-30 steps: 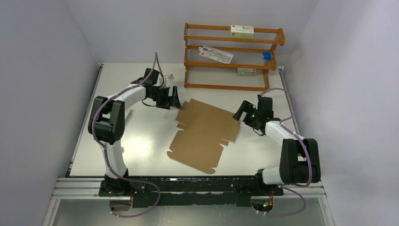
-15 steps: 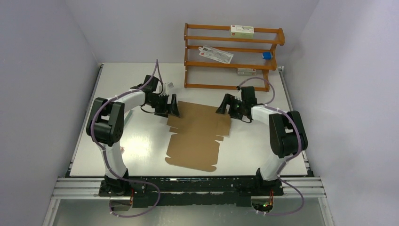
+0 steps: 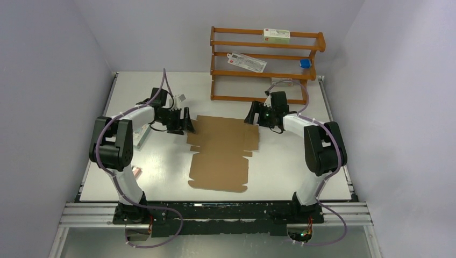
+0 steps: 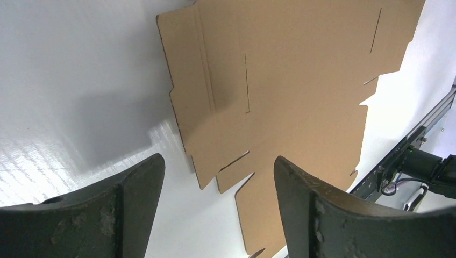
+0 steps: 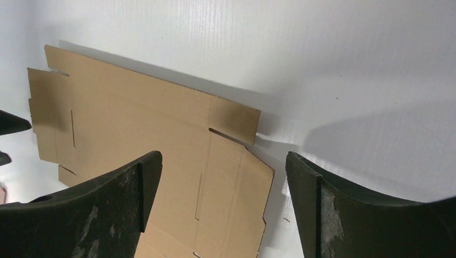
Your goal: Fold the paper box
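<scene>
The paper box (image 3: 221,150) is a flat brown die-cut cardboard sheet with flaps and tabs, lying on the white table in the middle. My left gripper (image 3: 186,122) is open and empty at the sheet's far left corner, its jaws wide apart over the sheet's edge (image 4: 215,134). My right gripper (image 3: 251,115) is open and empty at the sheet's far right corner, its jaws wide apart over that corner (image 5: 236,161). Neither gripper holds the cardboard.
An orange wooden rack (image 3: 266,64) stands at the back with small white cartons and a blue item on its shelves. A tiny pink item (image 3: 136,171) lies at the left near the left arm. A pale flat object (image 3: 142,135) lies under the left arm.
The right arm swung toward the back. The cardboard sheet turned from slanted to square with the table and shifted left. The right gripper moved from the sheet's right side to its far right corner.
</scene>
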{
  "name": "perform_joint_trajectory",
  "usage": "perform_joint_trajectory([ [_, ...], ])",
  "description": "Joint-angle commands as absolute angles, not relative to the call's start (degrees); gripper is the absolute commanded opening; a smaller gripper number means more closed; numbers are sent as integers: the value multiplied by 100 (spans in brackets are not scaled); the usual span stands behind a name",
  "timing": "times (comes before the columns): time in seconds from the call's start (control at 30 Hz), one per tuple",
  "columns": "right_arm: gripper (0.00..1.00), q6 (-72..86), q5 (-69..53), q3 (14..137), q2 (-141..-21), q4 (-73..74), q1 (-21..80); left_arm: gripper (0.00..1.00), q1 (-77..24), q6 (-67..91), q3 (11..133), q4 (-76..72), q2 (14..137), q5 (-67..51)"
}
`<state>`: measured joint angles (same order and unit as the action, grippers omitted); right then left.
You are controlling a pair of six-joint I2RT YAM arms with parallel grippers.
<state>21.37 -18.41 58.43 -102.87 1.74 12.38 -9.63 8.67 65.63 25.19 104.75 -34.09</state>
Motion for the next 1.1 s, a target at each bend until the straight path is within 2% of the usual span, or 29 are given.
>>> perform_joint_trajectory([
  [0.0,90,1868,-1770,5707,-9933,101,1276,77,-896,776,6697,2474,10657,-3760],
  [0.27,90,1483,-1818,5815,-9862,191,1518,61,-810,791,6815,2444,10981,-3996],
  [0.53,90,1369,-2070,5823,-9835,32,1582,39,-809,703,6931,2540,11198,-3981],
  [0.6,90,1310,-2238,5880,-9852,29,1587,36,-809,666,6964,2569,11225,-3997],
  [0.67,90,1243,-2339,5924,-9877,-116,1593,38,-809,580,7015,2678,11213,-3952],
  [0.8,90,1203,-2239,6000,-9958,-124,1587,54,-702,543,7057,2690,10909,-3664],
  [0.93,91,1325,-2027,5974,-10100,-177,1550,62,-624,765,7314,2593,10946,-3834],
  [1.07,91,1561,-1859,5752,-10147,-359,1360,65,-662,948,7693,2559,11179,-3876],
])
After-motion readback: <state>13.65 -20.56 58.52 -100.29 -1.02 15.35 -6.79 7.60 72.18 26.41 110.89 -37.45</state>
